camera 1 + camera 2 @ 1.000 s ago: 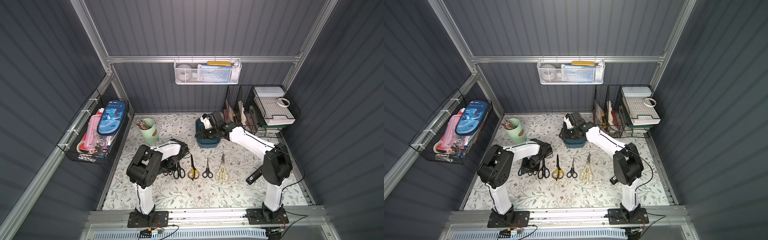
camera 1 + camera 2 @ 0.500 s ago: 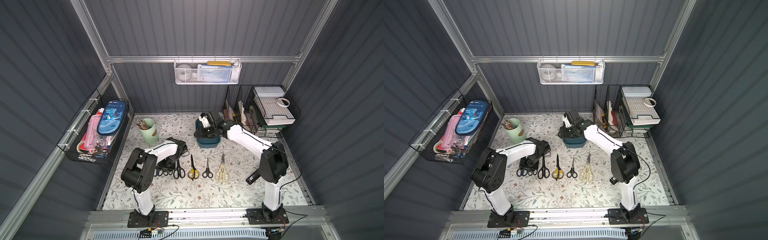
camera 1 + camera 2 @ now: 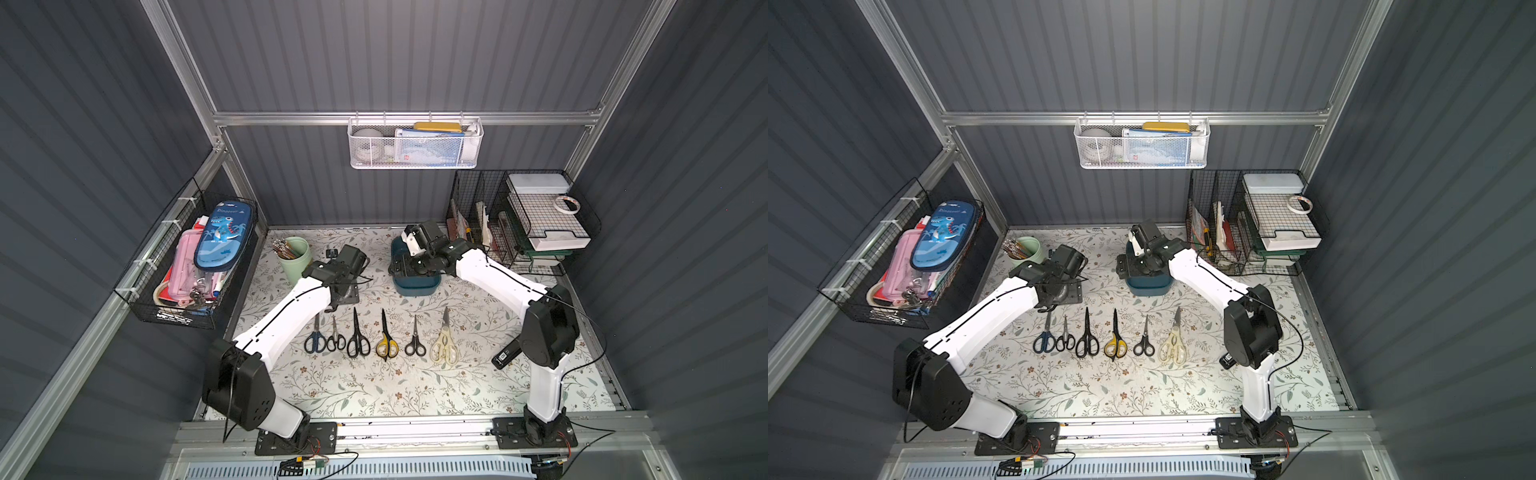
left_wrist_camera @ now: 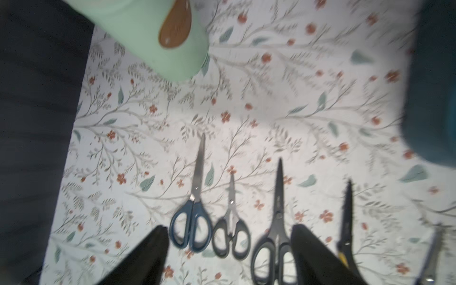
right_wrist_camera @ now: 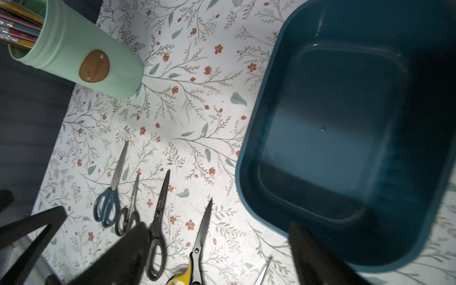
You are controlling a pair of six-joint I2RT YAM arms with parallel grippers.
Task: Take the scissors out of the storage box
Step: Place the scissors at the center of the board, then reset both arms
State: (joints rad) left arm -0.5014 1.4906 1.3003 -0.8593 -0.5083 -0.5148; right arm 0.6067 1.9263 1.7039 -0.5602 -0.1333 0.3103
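In both top views, six pairs of steel scissors lie in one row on the flowered worktop, blades pointing to the back wall. Their handles are blue, black, yellow-and-black and cream. The dark teal plastic storage box stands behind the row, apart from it. The left gripper hangs just behind the blade tips, and the right gripper is over the box.

In the left wrist view, the left gripper has its fingers spread wide with nothing between them. The blue and black handles lie right under it.

In the right wrist view, the right gripper is also wide apart and empty. The box shows a bare bottom, so we judge the task far from finished.

What could go wrong now:
- If the left arm draws back low, a finger may catch a handle ring and disorder the row.
- One right finger is close to the box wall. It could hook the rim and drag or tip this light box.
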